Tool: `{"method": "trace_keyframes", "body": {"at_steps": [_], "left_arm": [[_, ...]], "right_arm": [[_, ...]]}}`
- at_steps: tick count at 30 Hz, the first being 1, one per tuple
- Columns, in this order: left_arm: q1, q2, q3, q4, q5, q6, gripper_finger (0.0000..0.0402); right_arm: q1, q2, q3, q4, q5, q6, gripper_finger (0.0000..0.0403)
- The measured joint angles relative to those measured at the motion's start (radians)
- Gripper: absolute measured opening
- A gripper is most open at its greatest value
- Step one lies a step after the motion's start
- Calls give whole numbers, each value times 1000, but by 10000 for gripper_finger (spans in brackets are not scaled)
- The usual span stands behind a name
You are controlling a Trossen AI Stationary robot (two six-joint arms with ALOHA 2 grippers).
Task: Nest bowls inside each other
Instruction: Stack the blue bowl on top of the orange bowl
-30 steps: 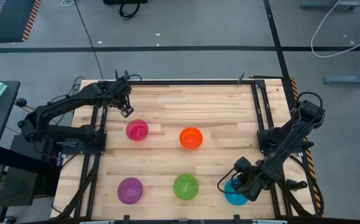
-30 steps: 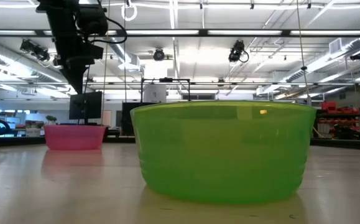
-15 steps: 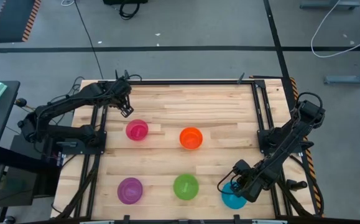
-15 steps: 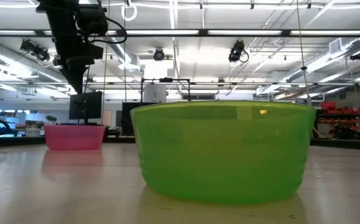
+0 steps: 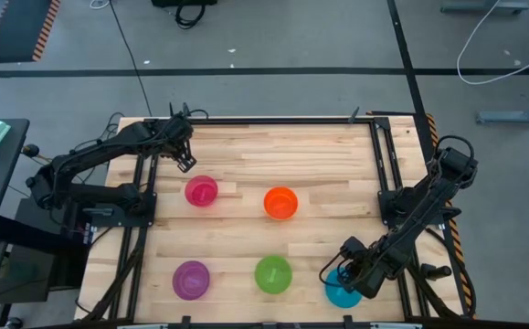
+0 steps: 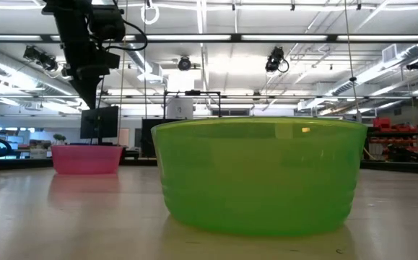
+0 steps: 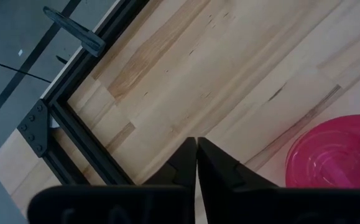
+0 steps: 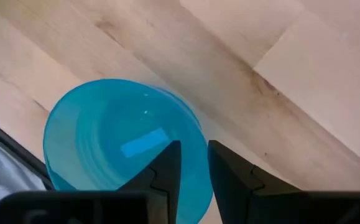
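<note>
1. Near the table's (image 5: 319, 155) front right corner, the right end effector (image 8: 192, 163) hovers part open at the blue bowl's (image 8: 105, 134) rim.
2. Above the far left side, beside the pink bowl (image 5: 201, 191), the left end effector (image 7: 196, 155) hangs with fingers pressed together.
3. Orange bowl (image 5: 280, 202), purple bowl (image 5: 191, 280) and green bowl (image 5: 272, 273) stand apart.

The pale worktop (image 5: 319, 155) is butcher-block wood, its planks smooth and matt with visible grain, framed along its edges by black matt metal rails (image 7: 74, 134). The round translucent green plastic bowl (image 6: 258, 173), round blue plastic bowl (image 8: 120, 146) and round pink plastic bowl (image 7: 338, 152) look smooth and glossy.
</note>
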Motion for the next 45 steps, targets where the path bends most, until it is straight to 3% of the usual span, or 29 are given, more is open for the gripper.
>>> {"method": "trace_keyframes", "body": {"at_steps": [8, 31, 40, 45], "left_arm": [[0, 0, 0, 0, 0, 0, 16], [0, 0, 0, 0, 0, -1, 21], [0, 0, 0, 0, 0, -7, 21], [0, 0, 0, 0, 0, -8, 13]], "right_arm": [[0, -1, -64, 64, -3, 9, 89], [0, 0, -55, 35, -9, 0, 87], [0, 0, -56, 29, 38, -48, 11], [-1, 0, -56, 13, 55, -53, 13]]}}
